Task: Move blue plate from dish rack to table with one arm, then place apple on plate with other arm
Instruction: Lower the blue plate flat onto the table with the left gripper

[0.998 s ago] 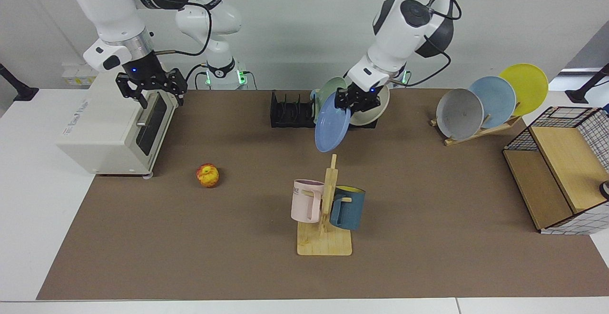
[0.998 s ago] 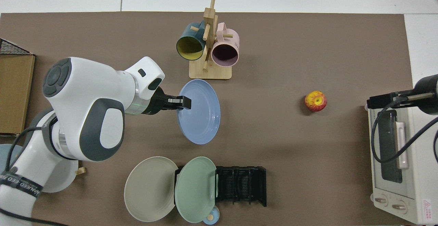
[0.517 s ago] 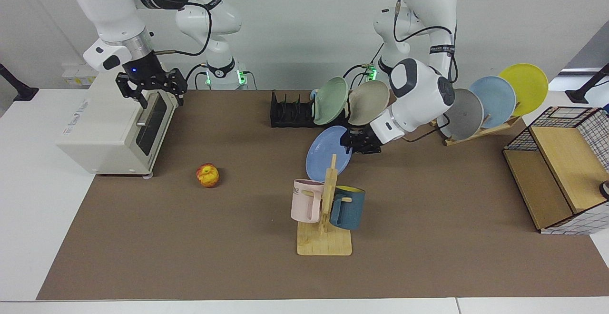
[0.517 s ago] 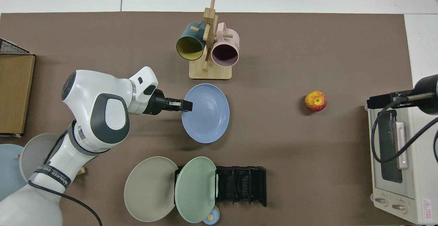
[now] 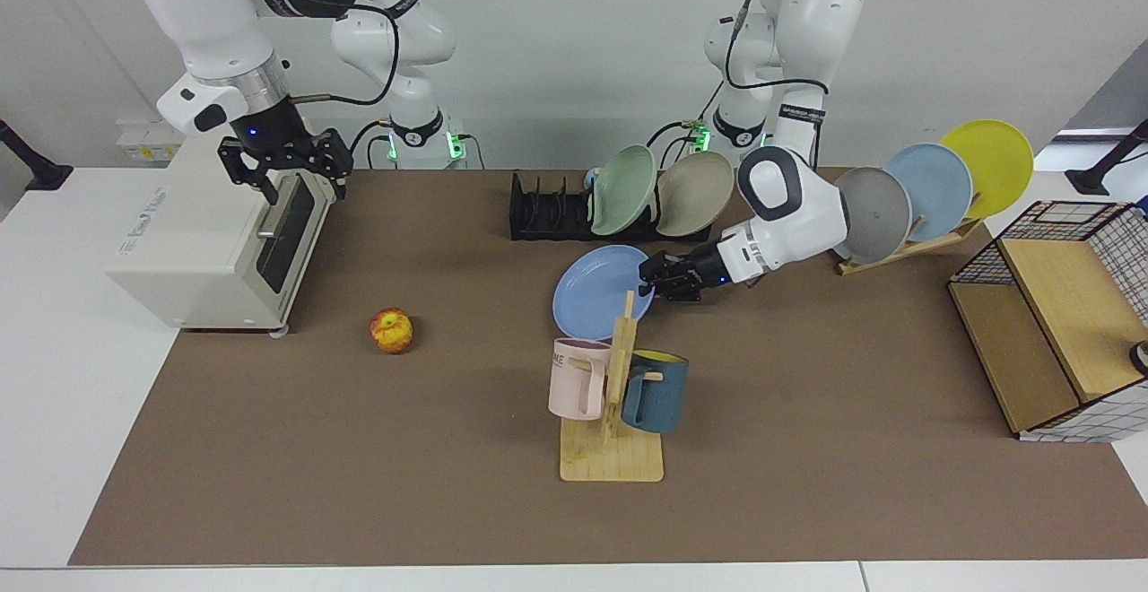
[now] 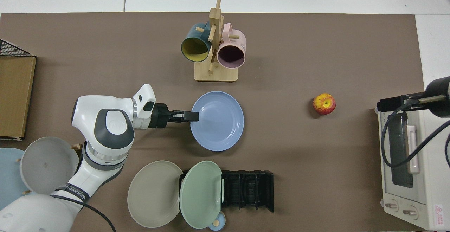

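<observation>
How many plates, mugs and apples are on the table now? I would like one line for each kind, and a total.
Plates: 6 (blue plate in the left gripper, sage-green, beige, grey, sky-blue, yellow)
Mugs: 2 (pink, dark teal)
Apples: 1 (apple)
Total: 9

Two white jointed arms with glossy rounded shells. Dark grey caps on elbow joints, black bands with white lettering around forearm links. Brushed silver ring at the wrist of the right arm (image 5: 215, 36). Black two-finger grippers. Black cables looped along upper links of the left arm (image 5: 789, 206). Green lights at both bases.
</observation>
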Robot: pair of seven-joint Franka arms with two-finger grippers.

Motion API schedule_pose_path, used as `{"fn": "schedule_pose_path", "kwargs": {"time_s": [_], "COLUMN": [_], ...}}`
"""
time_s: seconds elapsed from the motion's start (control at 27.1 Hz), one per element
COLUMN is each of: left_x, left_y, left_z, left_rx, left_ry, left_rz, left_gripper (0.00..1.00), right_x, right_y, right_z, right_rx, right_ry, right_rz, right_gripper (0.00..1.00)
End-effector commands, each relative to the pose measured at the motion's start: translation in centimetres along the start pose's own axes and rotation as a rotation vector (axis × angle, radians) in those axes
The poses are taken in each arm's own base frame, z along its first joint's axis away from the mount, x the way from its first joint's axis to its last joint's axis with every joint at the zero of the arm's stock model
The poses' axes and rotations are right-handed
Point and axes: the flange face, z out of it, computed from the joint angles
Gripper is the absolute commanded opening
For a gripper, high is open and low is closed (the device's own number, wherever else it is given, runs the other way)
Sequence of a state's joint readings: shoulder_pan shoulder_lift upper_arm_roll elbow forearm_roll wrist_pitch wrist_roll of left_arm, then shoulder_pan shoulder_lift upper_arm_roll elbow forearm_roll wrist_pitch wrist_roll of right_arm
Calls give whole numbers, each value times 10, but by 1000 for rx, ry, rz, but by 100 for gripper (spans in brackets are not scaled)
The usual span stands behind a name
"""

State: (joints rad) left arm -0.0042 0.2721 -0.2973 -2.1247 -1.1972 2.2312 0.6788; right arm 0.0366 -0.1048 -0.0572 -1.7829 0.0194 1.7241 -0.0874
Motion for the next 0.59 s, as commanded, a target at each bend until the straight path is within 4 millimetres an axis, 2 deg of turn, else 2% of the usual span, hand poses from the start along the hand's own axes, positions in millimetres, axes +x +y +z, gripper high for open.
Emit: {"fn": "schedule_pose_path", "kwargs": {"time_s": [0.0, 0.15, 0.18, 0.26, 0.37, 0.44, 0.55], "left_x": [-2, -3, -3, -3, 4, 5, 4], "left_y": [-14, -12, -11, -9, -2, 13, 25], "left_z": [9, 15, 15, 17, 21, 30, 36], "left_rx": [-32, -33, -33, -28, 48, 131, 162], "left_ry": [20, 23, 25, 30, 116, 209, 251], "left_rz": [-40, -52, -59, -74, -58, -35, -40], "left_gripper": [0, 0, 3, 24, 100, 100, 100], "right_x": [-4, -4, -4, -5, -5, -4, 1], "right_y": [-3, -4, -5, -16, -11, -13, -15], "right_z": [-3, -3, -3, -6, -8, -7, -3], "right_rx": [15, 15, 15, 13, 9, 4, 2], "right_ry": [3, 4, 3, 11, 22, 32, 47], "right_rz": [17, 14, 11, 3, -2, -7, -7], "right_gripper": [100, 100, 100, 100, 100, 100, 100]}}
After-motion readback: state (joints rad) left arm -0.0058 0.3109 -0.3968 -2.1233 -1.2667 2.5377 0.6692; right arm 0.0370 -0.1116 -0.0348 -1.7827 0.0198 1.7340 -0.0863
